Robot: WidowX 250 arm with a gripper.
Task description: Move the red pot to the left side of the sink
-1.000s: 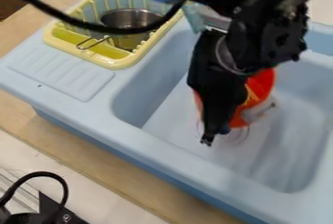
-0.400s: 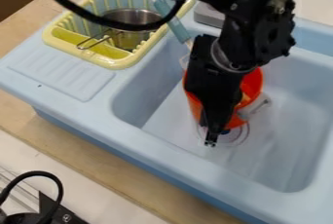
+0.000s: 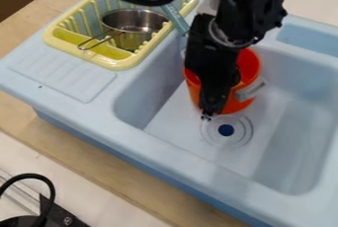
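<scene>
Clearly, the bright orange-red pot [image 3: 249, 65] has shifted toward the top of the view, up the basin of the light blue plastic sink [image 3: 125, 132], and the black two-finger gripper [image 3: 207, 115] has moved up along with it. A second ago the pot and gripper partly covered the round drain with its dark blue centre [image 3: 226, 130]; now it lies open to view just below the pot. The black cable [image 3: 140, 1] on the arm has moved higher too, uncovering more of the shiny steel saucepan [image 3: 135, 19].

The pot is inside the basin, near its upper-left wall in the view, with its grey handle [image 3: 251, 90] pointing right. The gripper hangs over it and hides its middle; whether the jaws are parted or closed on the pot, I can't tell. Whether the pot touches the basin floor isn't clear either.

Beyond the basin's left wall, the saucepan sits in a yellow plastic dish rack [image 3: 115, 64], its wire handle angled down to the left. A teal-handled utensil [image 3: 176, 19] slants by the rack's right edge, near the pot. Ribbed blue drainboard [image 3: 63, 75] lies below the rack.
</scene>
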